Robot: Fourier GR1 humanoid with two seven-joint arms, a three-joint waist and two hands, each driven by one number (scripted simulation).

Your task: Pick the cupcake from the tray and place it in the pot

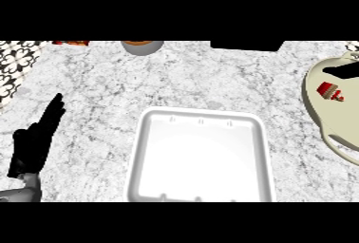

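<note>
Head view, marble counter (105, 85). White pot (144, 156) sits centre, nothing in it. Tray (317, 107), cream-coloured, at the right edge, partly cut off by the frame. Inside it lies a small red-and-white item, the cupcake (329, 90), on its side, toward the upper part of the tray's floor. A dark patch at the tray's upper part, near the cupcake; likely the right hand's fingers.

Left hand (35, 140) at the lower left, fingers straight and together, pointing up the counter, holding nothing. It rests well apart from tray and pot. Right hand: only its black fingers show, at the right edge near the cupcake, so its state cannot be told.

Judgement: the cupcake still lies on the tray and the pot is bare, so the placing is not done yet. What remains is to grasp the cupcake, carry it to the pot and release it there.

To do that well: lift the cupcake straight up off the tray before moving sideways, so it does not catch the rim. Keep the left hand parked where it is; it has no part here. Avoid sweeping low over the pot's right wall on the way there.

Grey bowl-like thing (142, 46) at the top edge, well apart.
</note>
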